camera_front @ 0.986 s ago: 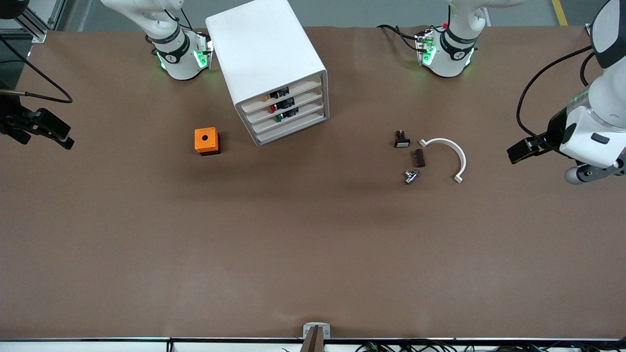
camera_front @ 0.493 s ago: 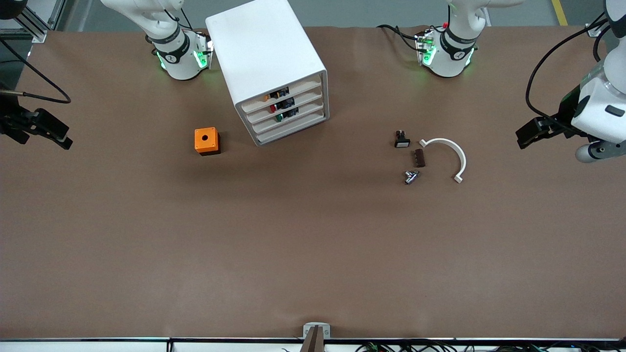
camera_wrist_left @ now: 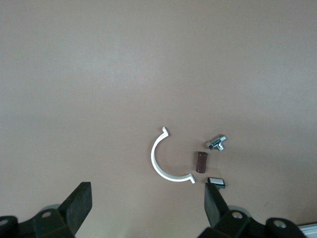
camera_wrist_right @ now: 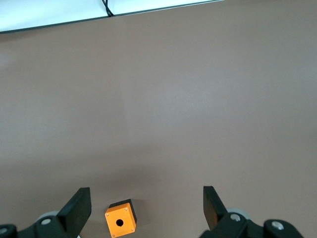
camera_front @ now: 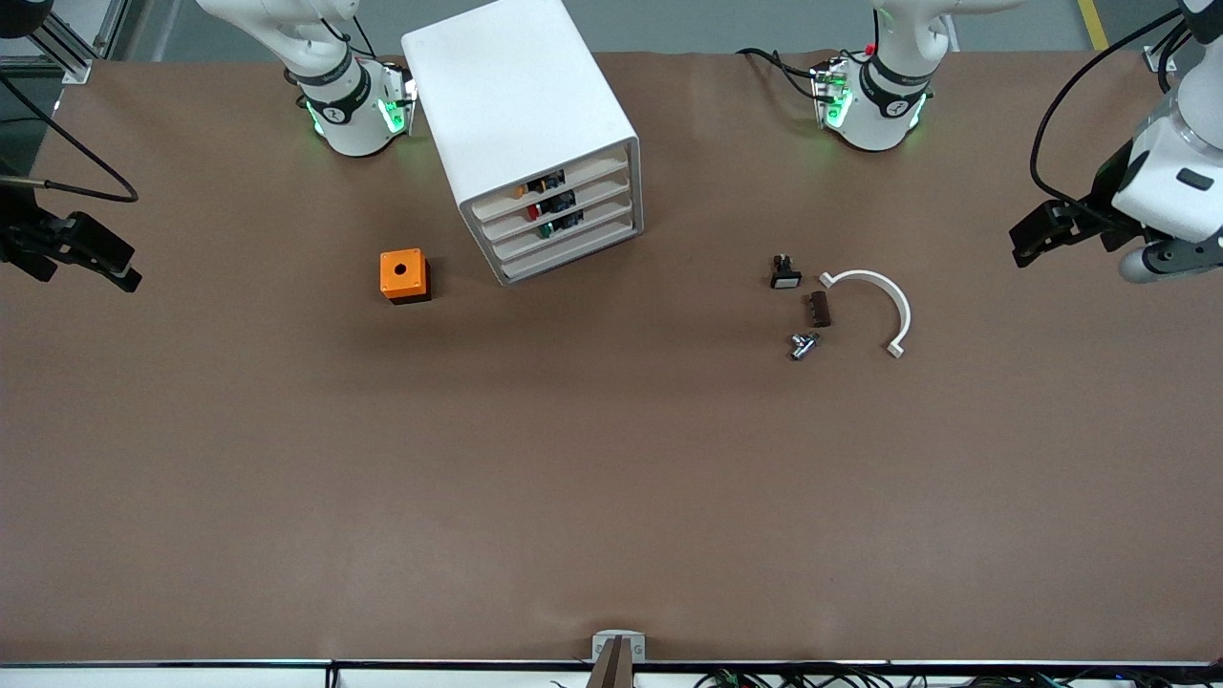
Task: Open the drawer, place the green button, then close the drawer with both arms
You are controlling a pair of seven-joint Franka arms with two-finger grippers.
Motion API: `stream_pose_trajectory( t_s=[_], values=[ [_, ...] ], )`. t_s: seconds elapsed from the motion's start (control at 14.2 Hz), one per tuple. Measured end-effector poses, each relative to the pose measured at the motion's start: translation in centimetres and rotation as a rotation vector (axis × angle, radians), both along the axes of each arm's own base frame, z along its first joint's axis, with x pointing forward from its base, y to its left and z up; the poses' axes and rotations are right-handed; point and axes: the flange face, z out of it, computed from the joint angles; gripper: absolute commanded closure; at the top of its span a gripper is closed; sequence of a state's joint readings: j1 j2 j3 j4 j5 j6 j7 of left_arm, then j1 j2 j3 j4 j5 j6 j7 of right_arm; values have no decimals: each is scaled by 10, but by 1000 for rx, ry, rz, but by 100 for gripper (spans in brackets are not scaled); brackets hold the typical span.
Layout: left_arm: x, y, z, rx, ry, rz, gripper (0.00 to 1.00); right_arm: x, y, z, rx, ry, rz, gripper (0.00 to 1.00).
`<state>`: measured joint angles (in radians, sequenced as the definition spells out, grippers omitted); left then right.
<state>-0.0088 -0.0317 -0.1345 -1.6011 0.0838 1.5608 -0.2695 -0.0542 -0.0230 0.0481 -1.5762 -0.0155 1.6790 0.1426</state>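
Matte brown table (camera_front: pixel 611 478) bears a boxy white cabinet (camera_front: pixel 521 115); both grippers' jaws spread, empty.

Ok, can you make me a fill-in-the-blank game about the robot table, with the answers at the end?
1. The cube with a hole on top is colored ____.
2. The white cabinet has ____ drawers.
3. The left gripper and the right gripper both have their fingers ____.
4. The curved clip beside the small parts is colored ____.

Answers: orange; three; open; white.
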Motion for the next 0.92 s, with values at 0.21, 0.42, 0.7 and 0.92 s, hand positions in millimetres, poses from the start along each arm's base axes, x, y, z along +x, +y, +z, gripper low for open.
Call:
stream_pose_trajectory(
  t_s=[0.21, 0.42, 0.7, 0.92],
  values=[
    [-4, 2, 10, -1, -29, -6, 0, 0, 0, 0, 0, 1, -1, 0],
    [-4, 3, 10, -2, -31, -4, 0, 0, -1, -2, 0, 4, -1, 0],
    [-5, 4, 16, -1, -27, 0, 0, 0, -2, -2, 0, 5, -3, 0],
    [-6, 5, 19, -2, -25, 0, 0, 0, -2, -2, 0, 5, -4, 0]
  ],
)
